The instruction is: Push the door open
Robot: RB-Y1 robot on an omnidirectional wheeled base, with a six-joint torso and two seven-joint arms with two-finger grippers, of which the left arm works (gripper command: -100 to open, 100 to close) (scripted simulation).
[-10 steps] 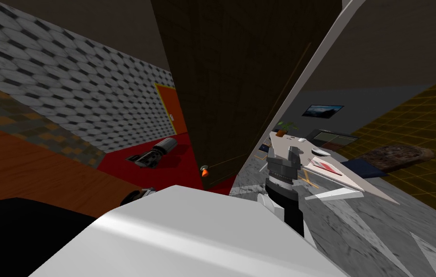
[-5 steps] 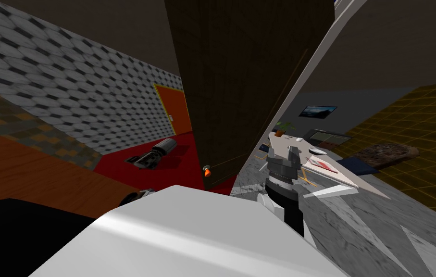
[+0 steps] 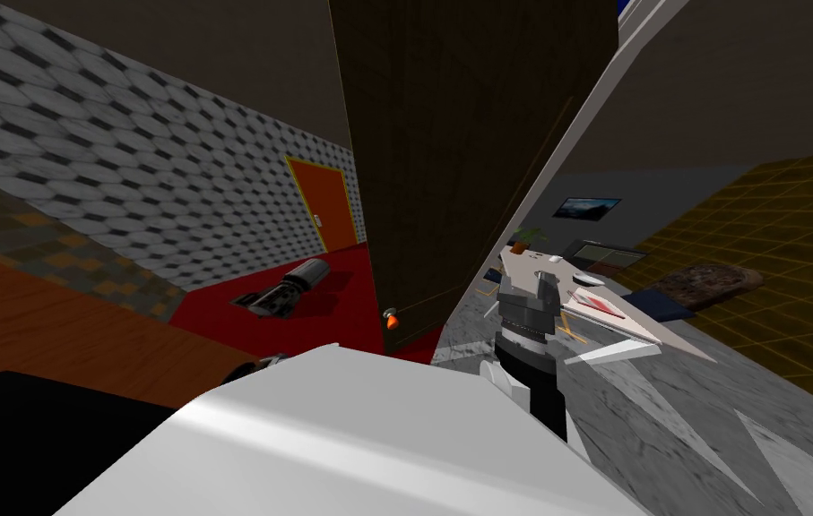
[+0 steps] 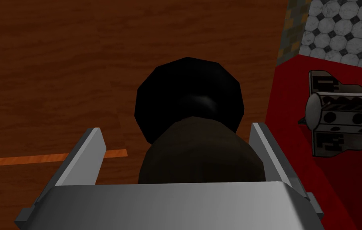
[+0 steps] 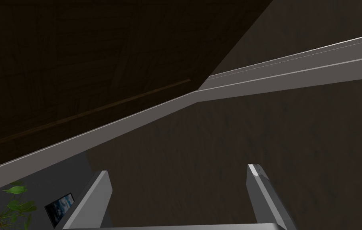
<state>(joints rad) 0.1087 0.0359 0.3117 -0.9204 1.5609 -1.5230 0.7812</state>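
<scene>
The dark brown door (image 3: 467, 134) stands ajar ahead of me, seen nearly edge-on, with an orange knob (image 3: 389, 319) low on its near edge. A light grey door frame (image 3: 566, 143) runs along its right side. My right gripper (image 3: 528, 285) is raised just right of the door's lower edge, apart from it. In the right wrist view this gripper (image 5: 178, 171) is open, facing the door (image 5: 76, 52), the frame (image 5: 256, 76) and a dark wall. My left gripper (image 3: 265, 361) hangs low at my left. It is open (image 4: 176, 133), with a dark rounded shape (image 4: 192, 119) beyond its fingers.
Red floor (image 3: 324, 300) shows through the opening, with a dark grey cylindrical machine (image 3: 286, 285) lying on it and an orange door (image 3: 328, 206) in the tiled far wall. A white table (image 3: 628, 327) with small items stands right of the frame. Wooden floor (image 3: 55, 313) lies at left.
My view has turned slightly. The door's near edge has shifted right and its face looks narrower, as it has swung further open. Both arms hold the same pose.
</scene>
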